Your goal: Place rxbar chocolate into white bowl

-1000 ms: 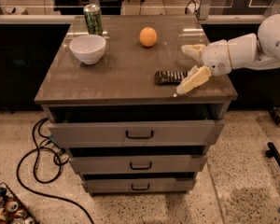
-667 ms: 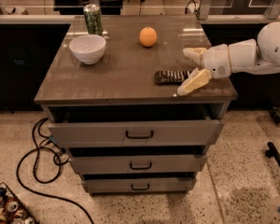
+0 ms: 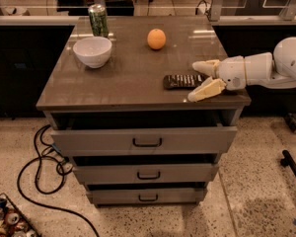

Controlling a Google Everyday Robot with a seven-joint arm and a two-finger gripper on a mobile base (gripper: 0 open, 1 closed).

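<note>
The tool (image 3: 201, 79), spread wide, straddles the three-o'clock end of the rxbar chocolate (image 3: 180, 81), apparently not touching; the white bowl (image 3: 92, 51) sits toward ten o'clock.

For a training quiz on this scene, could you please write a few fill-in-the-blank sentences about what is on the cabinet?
1. The gripper is ____, straddling one end of the rxbar chocolate, which lies flat on the cabinet top.
2. Just behind the white bowl stands a can coloured ____.
3. The round fruit near the back is an ____.
Missing words: open; green; orange.
</note>
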